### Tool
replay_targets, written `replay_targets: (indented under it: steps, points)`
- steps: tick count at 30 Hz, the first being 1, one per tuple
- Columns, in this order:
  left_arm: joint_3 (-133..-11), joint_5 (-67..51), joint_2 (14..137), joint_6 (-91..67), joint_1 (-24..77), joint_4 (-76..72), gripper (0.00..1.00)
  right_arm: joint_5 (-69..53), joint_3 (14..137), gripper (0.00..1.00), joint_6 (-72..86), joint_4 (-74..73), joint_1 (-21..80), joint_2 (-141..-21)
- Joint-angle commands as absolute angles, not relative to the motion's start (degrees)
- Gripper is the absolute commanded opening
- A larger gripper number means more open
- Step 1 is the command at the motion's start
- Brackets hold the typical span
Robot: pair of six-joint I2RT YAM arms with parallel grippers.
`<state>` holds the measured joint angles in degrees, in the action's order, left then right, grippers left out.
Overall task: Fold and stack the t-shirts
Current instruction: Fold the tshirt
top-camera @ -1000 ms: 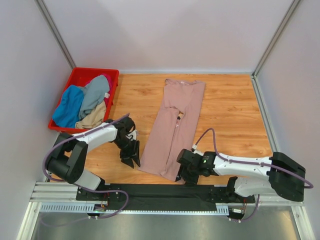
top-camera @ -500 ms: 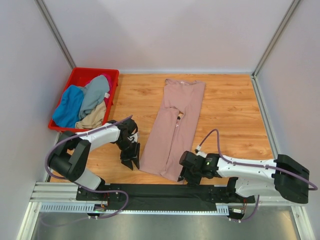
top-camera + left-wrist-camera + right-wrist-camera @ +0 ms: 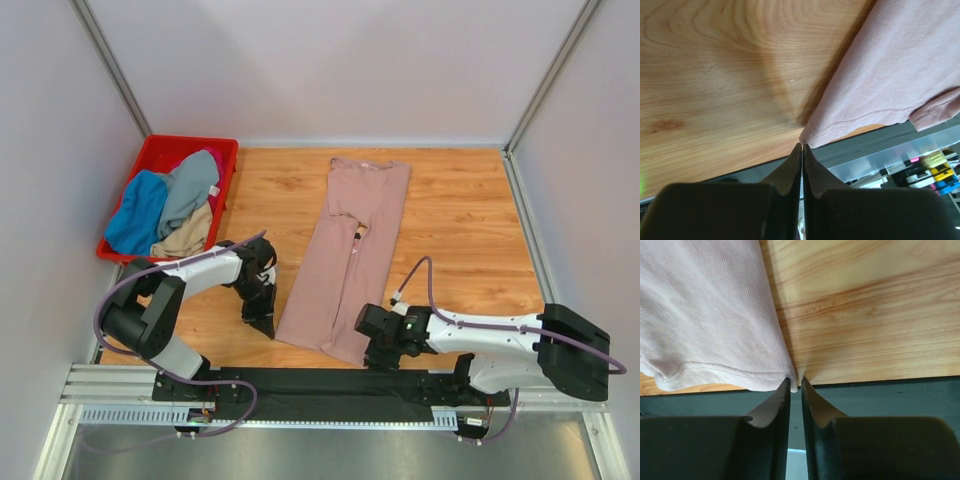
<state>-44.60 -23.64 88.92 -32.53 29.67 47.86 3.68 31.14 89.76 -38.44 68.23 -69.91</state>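
The shirt (image 3: 350, 250), a dusty-pink one, lies flat on the table (image 3: 460, 220). It is folded lengthwise into a long narrow strip, from the far middle down to the near edge, and its hem comes close to the black rail in front of the arms. It is thin knit cloth, so I judge it light, soft and without any stiffness. It will hang and sag wherever it is not held, and one layer can slip away from the other. The best places to hold it are the two near hem corners, where the stitched hem gives some body, and both layers should be taken together.

The left gripper (image 3: 264, 324) is low at the near left corner. In the wrist view its jaws are pressed together, with only the very tip of the corner between the fingertips (image 3: 790, 162), so this grip seems thin. The right gripper (image 3: 366, 354) is at the near right corner, its jaws narrow, and the corner sits between the fingertips (image 3: 777, 400).

Well apart, at the far left, a red crate (image 3: 185, 142) holds more shirts (image 3: 165, 205), blue, grey and beige, not yet folded.
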Motion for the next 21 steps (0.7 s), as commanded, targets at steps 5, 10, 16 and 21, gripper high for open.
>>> replay_targets:
  steps: [5,10,16,21]
  points:
    - [-43.24,-24.78,86.05,-34.19,29.97,47.72,0.00,9.40,33.84,0.00,89.12,-43.42,69.34,-71.45]
    - [-43.59,-23.82,83.77,-34.98,29.97,51.23,0.00,10.37,34.54,0.00,89.12,-44.65,70.31,-70.58]
    - [-46.66,-20.48,79.73,-34.81,29.97,55.11,0.38,11.07,34.72,0.00,90.44,-45.53,71.54,-68.12]
    - [-44.83,-27.41,75.76,-34.19,29.97,48.96,0.51,11.25,35.42,0.00,90.79,-46.05,71.72,-68.03]
